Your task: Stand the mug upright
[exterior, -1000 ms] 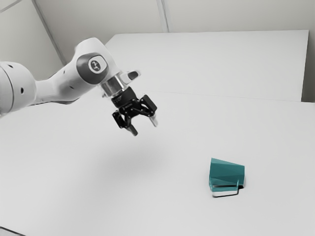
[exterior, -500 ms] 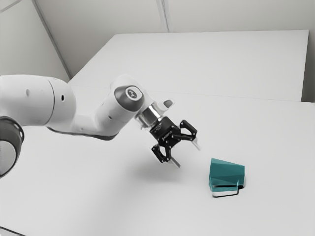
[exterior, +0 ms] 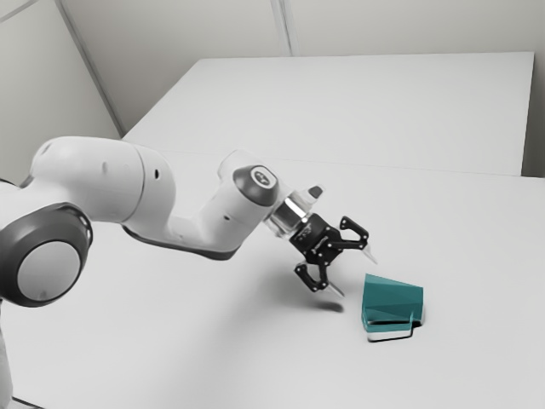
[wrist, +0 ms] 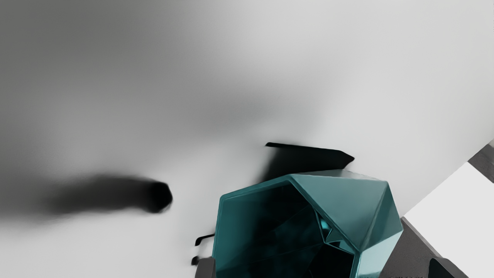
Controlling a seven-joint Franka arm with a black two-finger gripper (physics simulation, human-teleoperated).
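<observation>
The teal mug [exterior: 392, 298] lies on its side on the pale table [exterior: 477, 239], near the gripper [exterior: 357, 276] and towards the exterior view's right from it. The gripper slants down with its fingers spread wide – nothing is held between them. In the wrist view the mug's open mouth [wrist: 270, 231] faces the gripper – a small gap seems to part the two, though the depth is hard to judge

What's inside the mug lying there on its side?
The mug's mouth faces the open gripper, showing teal, faceted inner walls and nothing I can make out resting on them. Deeper in it goes nearly black, and the wrist view's edge cuts off part, so I can't rule out contents there.
</observation>
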